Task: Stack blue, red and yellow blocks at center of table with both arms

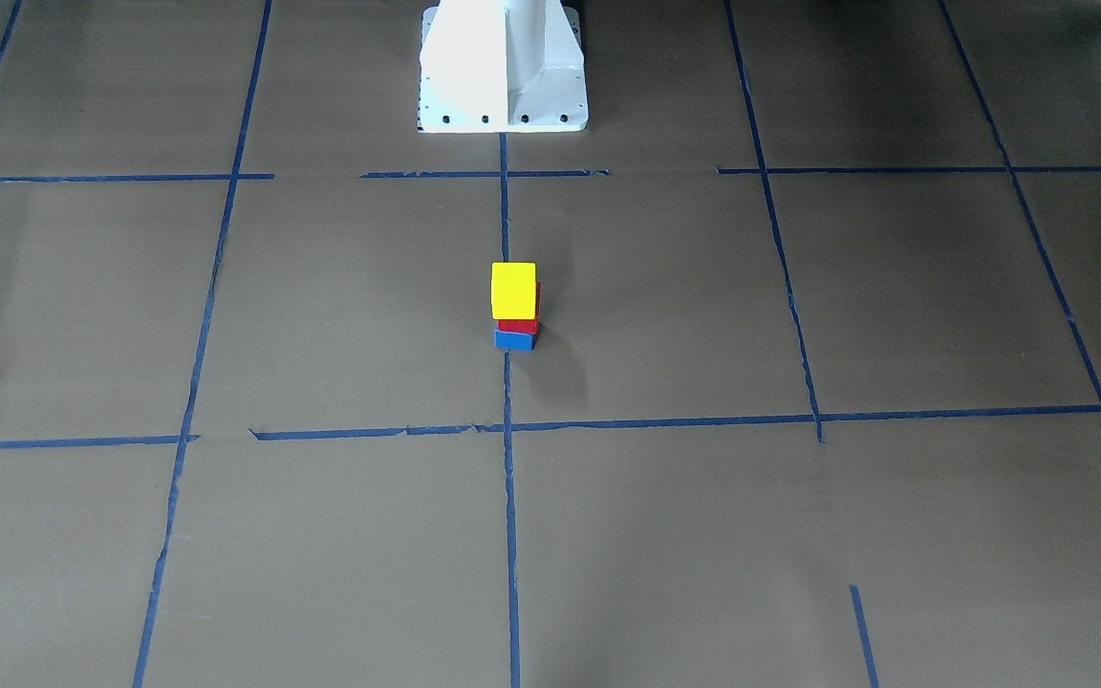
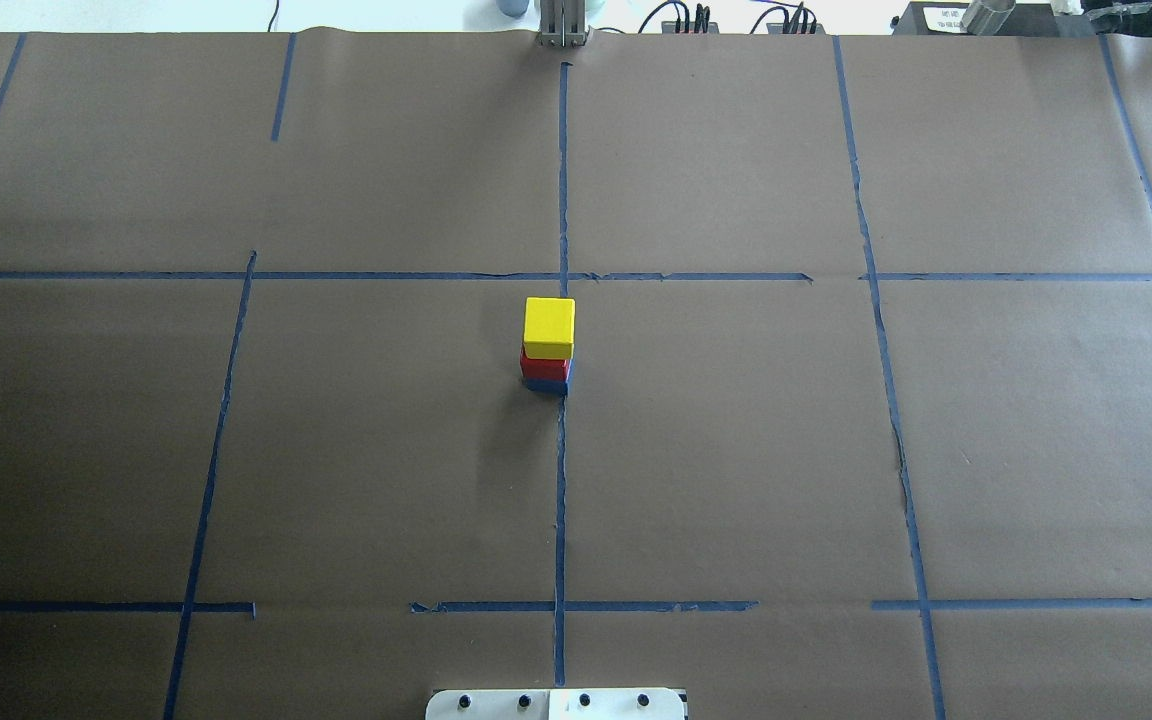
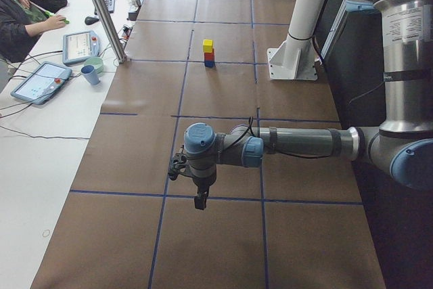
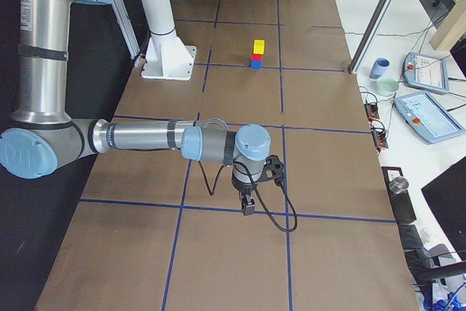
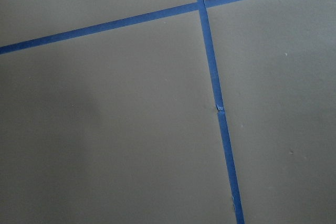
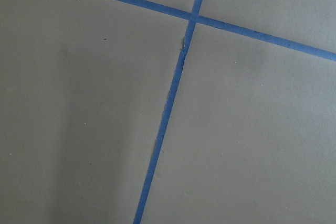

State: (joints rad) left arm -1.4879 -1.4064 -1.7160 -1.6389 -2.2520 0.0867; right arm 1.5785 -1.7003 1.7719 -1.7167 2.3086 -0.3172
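Observation:
A stack stands at the table's centre: the yellow block [image 1: 513, 290] on top, the red block [image 1: 518, 326] in the middle, the blue block [image 1: 514, 339] at the bottom. It also shows in the overhead view, with the yellow block [image 2: 549, 326], the red block [image 2: 544, 367] and the blue block [image 2: 546, 385]. My left gripper [image 3: 200, 201] hangs over the table's left end, far from the stack. My right gripper [image 4: 247, 205] hangs over the right end. Both show only in the side views, so I cannot tell if they are open or shut.
Blue tape lines [image 2: 561, 480] grid the brown paper table. The robot's white base [image 1: 503, 67] stands behind the stack. An operator [image 3: 24, 11] sits at a side desk with tablets [image 3: 40, 80] and a cup [image 3: 90, 74]. A metal post [image 3: 103, 11] stands at the table's edge.

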